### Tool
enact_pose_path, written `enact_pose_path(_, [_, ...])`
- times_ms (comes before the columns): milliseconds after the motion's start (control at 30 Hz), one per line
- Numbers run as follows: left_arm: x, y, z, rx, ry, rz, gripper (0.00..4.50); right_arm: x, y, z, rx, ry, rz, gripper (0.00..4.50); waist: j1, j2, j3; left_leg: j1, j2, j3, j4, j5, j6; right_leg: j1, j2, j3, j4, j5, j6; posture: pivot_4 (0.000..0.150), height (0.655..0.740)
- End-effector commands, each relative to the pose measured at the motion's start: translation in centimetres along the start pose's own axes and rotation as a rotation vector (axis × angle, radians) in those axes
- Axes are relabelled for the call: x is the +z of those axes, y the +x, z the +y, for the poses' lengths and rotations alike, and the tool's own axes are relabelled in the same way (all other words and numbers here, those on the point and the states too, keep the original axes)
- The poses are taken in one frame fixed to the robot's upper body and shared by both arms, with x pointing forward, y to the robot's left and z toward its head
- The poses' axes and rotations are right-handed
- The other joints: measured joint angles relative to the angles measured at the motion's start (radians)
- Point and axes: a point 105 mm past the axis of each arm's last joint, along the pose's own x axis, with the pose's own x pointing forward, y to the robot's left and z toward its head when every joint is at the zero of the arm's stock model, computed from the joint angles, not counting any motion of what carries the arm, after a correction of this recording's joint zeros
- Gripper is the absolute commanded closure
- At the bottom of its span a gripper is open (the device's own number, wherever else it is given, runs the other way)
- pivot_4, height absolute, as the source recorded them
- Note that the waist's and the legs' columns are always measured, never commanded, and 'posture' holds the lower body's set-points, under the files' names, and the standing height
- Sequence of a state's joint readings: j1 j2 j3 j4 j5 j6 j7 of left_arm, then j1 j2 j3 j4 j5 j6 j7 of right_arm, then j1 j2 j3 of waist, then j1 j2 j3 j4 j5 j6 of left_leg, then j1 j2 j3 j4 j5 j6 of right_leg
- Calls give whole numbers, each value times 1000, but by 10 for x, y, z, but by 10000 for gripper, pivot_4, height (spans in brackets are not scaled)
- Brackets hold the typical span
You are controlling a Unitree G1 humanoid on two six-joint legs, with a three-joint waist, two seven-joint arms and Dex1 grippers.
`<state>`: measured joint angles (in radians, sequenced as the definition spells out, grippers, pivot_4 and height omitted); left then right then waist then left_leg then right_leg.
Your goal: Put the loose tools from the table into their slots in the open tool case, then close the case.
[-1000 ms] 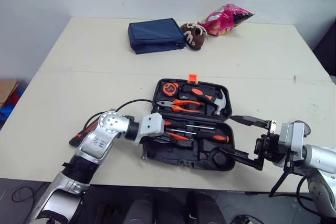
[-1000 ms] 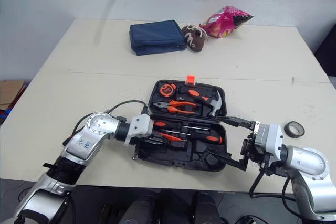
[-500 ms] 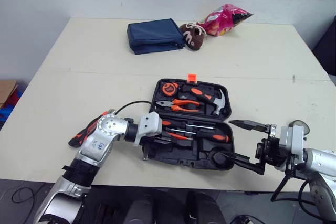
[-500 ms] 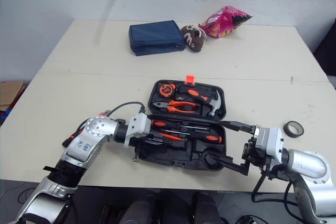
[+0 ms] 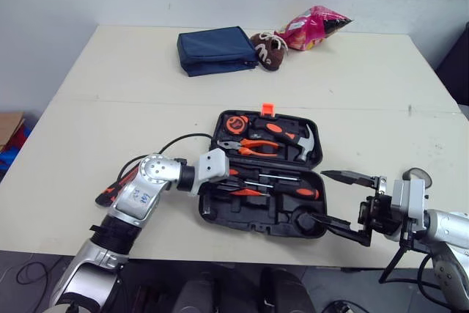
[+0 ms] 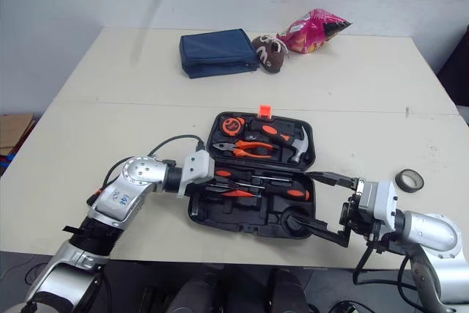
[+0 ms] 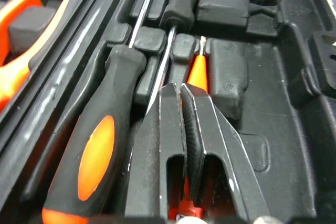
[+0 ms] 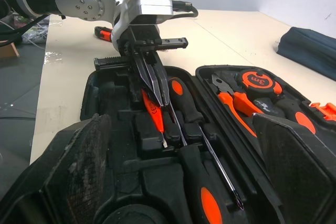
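Note:
The black tool case (image 5: 314, 131) lies open mid-table. Its far half holds a tape measure (image 5: 236, 123), pliers (image 5: 256, 146) and a hammer (image 5: 297, 141). Black-and-orange screwdrivers (image 5: 293, 190) lie in the near half. My left gripper (image 8: 160, 90) is shut and reaches into the near half, its tips (image 7: 181, 95) resting on a small orange screwdriver (image 7: 197, 72) in its groove. At the case's right front corner my right gripper (image 5: 315, 196) stands wide open; its lower finger (image 5: 337, 226) is against the case edge. A loose orange-handled tool (image 5: 110, 190) lies left of my left arm.
A roll of black tape (image 6: 409, 179) sits on the table by my right wrist. At the far side lie a blue pouch (image 5: 216, 50), a brown shoe (image 5: 268, 48) and a pink snack bag (image 5: 315, 26). A cardboard box (image 5: 9, 126) stands beyond the left edge.
My left gripper has shifted slightly toward the far side inside the case's near half. The right gripper has hardly moved and stays open.

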<state>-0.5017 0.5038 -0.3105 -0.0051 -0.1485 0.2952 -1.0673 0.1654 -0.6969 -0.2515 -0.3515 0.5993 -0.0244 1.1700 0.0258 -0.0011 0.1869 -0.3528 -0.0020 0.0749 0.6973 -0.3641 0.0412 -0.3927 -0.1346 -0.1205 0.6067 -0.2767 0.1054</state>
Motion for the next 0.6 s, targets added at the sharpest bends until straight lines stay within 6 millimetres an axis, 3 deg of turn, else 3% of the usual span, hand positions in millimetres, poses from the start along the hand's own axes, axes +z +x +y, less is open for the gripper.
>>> enact_pose_path(33, [-19, 4, -16, -74, -37, 99, 44251, 9, -3, -1, -18, -45, -21, 0, 0, 0, 0, 0, 0, 0, 0, 0, 0, 0, 0, 0, 0, 0, 0, 1500, 7400])
enact_pose_path(200, [-23, 2, -14, -70, -22, 134, 44251, 10, -5, -4, -37, -51, -12, 0, 0, 2, -1, 1, 1, 0, 0, 0, -1, 1, -1, 0, -4, 0, 0, 1500, 7400])
enact_pose_path(367, [9, -6, -11, -68, 103, -70, 44251, 12, -20, -12, -88, -76, 21, 0, 1, 3, -2, 0, 1, 0, 0, -1, -1, 0, -2, 0, -4, 0, 0, 1500, 7400])
enact_pose_path(467, [21, -31, 1, 2, 140, -158, 44251, 14, -44, -18, -145, -101, 86, 0, 1, 3, -1, -1, 1, -1, 0, -1, 0, 0, -2, 0, -5, 0, 0, 1500, 7400])
enact_pose_path(567, [31, -80, 18, 143, 129, -281, 44251, 14, -87, -29, -254, -133, 210, 0, 1, 4, 0, -1, 0, -1, 0, -1, 0, 0, -3, -1, -6, 0, 0, 1500, 7400])
enact_pose_path(600, [30, -95, 24, 191, 124, -288, 41996, 15, -99, -31, -286, -146, 242, 0, 0, 5, 0, -1, 1, -1, 0, -1, 0, 0, -3, -1, -6, 0, 0, 1500, 7400])
